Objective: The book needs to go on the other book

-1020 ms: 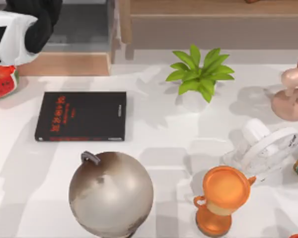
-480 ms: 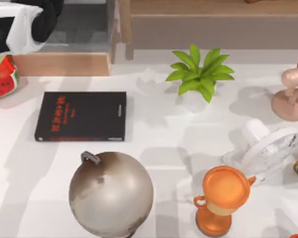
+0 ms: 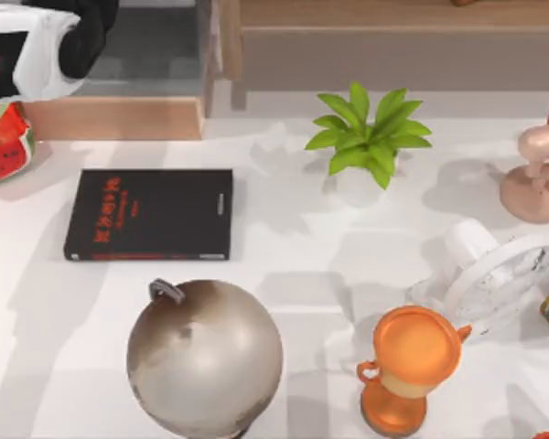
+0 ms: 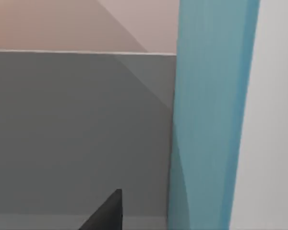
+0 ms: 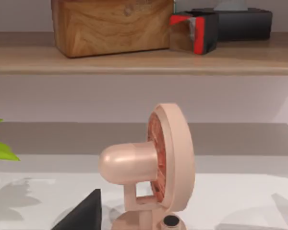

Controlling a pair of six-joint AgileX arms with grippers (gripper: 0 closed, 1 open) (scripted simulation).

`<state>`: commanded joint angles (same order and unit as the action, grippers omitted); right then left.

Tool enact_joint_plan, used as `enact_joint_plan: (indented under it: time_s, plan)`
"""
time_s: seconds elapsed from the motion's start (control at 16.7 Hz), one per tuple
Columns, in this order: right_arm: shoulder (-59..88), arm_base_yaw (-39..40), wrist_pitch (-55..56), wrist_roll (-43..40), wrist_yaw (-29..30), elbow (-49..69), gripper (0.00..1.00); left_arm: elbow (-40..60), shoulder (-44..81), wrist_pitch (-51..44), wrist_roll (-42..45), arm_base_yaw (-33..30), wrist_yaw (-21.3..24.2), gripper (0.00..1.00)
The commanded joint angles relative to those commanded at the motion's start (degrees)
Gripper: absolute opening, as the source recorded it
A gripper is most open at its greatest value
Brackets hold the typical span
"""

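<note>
One black book [image 3: 149,214], long axis left-right.

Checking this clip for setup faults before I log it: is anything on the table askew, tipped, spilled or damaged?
Nothing stands out. The flat black book with red lettering lies square on the white table; the grey globe, orange trophy cup and potted green plant stand upright, and nothing looks spilled or broken.
</note>
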<state>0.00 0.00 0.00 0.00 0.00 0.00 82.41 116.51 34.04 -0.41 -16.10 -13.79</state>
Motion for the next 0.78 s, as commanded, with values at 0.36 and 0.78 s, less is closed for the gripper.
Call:
enact_joint_plan:
  time_s: [0.36, 0.78]
  plan:
    - [0.0, 0.0, 0.0, 0.0, 0.0, 0.0, 1.0, 0.0, 0.0, 0.0, 0.0, 0.0, 0.0, 0.25]
    - [0.0, 0.0, 0.0, 0.0, 0.0, 0.0, 1.0, 0.0, 0.0, 0.0, 0.0, 0.0, 0.0, 0.0]
